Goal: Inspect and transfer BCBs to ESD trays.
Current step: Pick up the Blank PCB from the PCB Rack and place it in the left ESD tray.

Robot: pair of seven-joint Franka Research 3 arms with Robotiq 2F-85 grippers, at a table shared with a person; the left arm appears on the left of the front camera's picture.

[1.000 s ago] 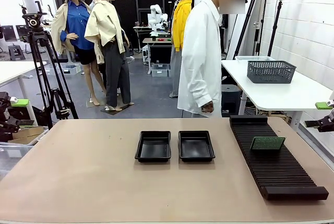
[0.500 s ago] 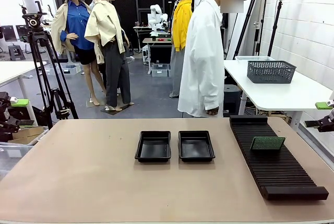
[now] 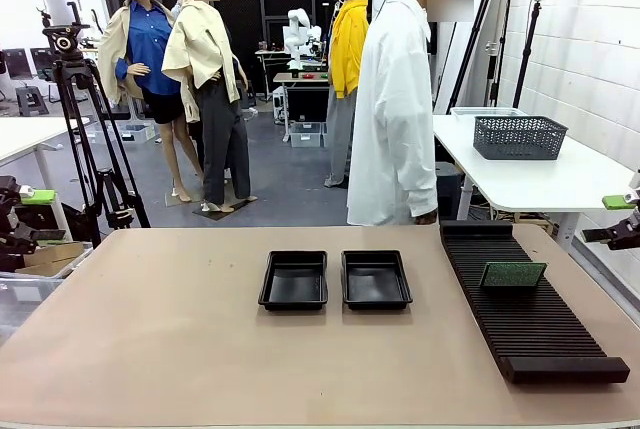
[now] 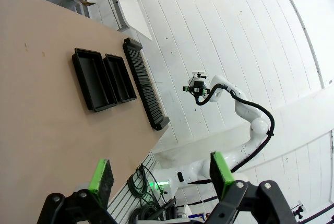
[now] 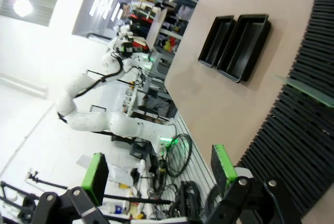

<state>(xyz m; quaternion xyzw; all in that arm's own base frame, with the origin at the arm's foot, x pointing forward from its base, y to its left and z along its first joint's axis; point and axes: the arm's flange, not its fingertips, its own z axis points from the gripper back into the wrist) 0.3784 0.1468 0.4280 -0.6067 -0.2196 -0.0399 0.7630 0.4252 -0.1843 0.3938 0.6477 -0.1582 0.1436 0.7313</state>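
Observation:
Two black ESD trays lie side by side at the table's middle, both with nothing in them. One green BCB stands on edge in the long black slotted rack on the right. My left gripper hangs open off the table's left side, and my right gripper hangs open off its right side. Both are far from the trays and the board. The left wrist view has its open gripper and the trays. The right wrist view has its open gripper, the trays and the BCB.
A person in a white coat stands at the table's far edge, near the rack's far end. A grey mesh basket sits on a white side table at the back right. A camera tripod stands at the back left.
The person has stepped a little to the right along the far edge. Both arms and everything on the table have stayed put.

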